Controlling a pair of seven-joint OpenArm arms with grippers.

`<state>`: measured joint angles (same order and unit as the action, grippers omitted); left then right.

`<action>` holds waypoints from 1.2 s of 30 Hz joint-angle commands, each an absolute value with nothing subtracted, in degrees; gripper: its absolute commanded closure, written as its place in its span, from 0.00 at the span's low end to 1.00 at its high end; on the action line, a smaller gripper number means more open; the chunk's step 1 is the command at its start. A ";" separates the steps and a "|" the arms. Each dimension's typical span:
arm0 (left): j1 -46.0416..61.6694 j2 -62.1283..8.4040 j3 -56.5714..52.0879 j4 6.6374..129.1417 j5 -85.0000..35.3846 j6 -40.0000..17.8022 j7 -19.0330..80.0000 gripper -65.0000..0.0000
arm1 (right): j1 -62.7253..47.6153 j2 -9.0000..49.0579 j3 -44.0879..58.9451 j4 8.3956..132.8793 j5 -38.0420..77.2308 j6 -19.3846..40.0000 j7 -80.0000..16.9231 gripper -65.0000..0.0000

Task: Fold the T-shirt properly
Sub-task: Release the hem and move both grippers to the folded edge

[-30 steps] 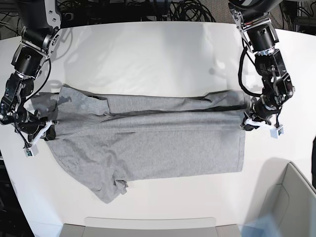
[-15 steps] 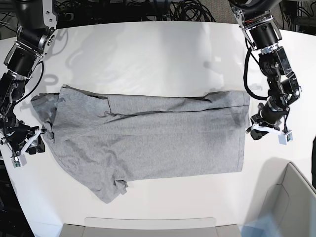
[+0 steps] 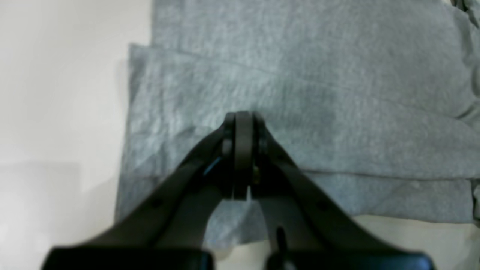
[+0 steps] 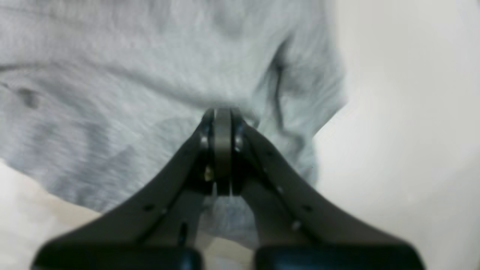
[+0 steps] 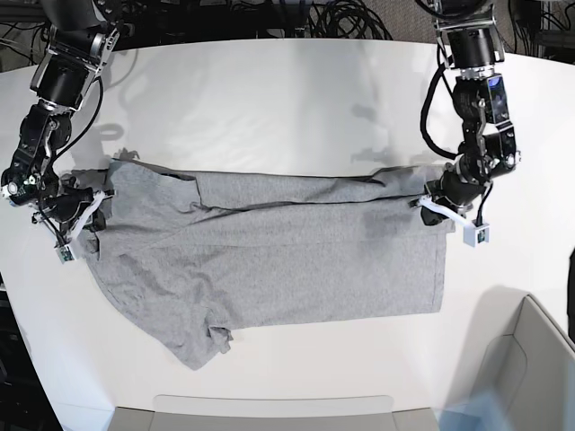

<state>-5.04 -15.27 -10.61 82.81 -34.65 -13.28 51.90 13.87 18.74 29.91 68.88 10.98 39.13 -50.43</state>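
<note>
The heather-grey T-shirt lies on the white table, plain side up and folded lengthwise, with a sleeve sticking out at the lower left. My left gripper is at the shirt's right hem corner. In the left wrist view it is shut, with its tips over the folded cloth. My right gripper is at the shirt's left end. In the right wrist view it is shut over wrinkled cloth. No cloth shows between either pair of jaws.
A grey bin stands at the lower right corner. A grey tray edge runs along the table's front. Black cables lie behind the table's back edge.
Half a second ago both grippers were off the shirt's ends, further out and lower. Both have moved inward and up onto the shirt's edges. The shirt has barely moved.
</note>
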 commanded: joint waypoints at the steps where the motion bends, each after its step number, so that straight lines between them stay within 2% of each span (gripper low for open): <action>1: -5.93 -16.13 -10.07 83.38 -34.95 -13.32 49.54 1.00 | 15.43 20.09 28.70 68.62 12.09 40.00 -47.78 1.00; 7: -8.75 -16.31 -5.67 68.88 -34.07 -13.41 46.81 1.00 | 16.48 21.58 22.81 58.95 9.63 40.00 -44.62 1.00; 10: -8.40 -16.31 -4.97 67.47 -29.85 -13.41 47.43 1.00 | 14.99 21.85 22.90 59.21 8.40 40.00 -44.88 1.00; 13: -4.70 -16.40 -5.41 70.11 -27.74 -13.41 49.45 1.00 | 10.86 23.78 22.90 62.90 8.75 40.00 -45.05 1.00; 18: 2.77 -19.30 -5.58 76.88 -27.30 -13.41 54.20 1.00 | 3.91 25.89 22.90 72.66 8.84 40.00 -51.65 1.00; 25: 14.46 -20.97 -6.20 87.52 -27.30 -13.32 57.80 1.00 | -7.69 26.07 22.90 85.14 8.84 40.00 -53.05 1.00; 31: 22.55 -20.88 -7.60 89.80 -27.30 -13.49 57.71 1.00 | -14.20 25.71 22.73 87.43 8.92 40.00 -53.05 1.00; 36: 29.49 -20.97 -11.82 90.51 -27.30 -13.67 57.27 1.00 | -18.59 26.33 22.55 88.92 14.37 40.00 -53.05 1.00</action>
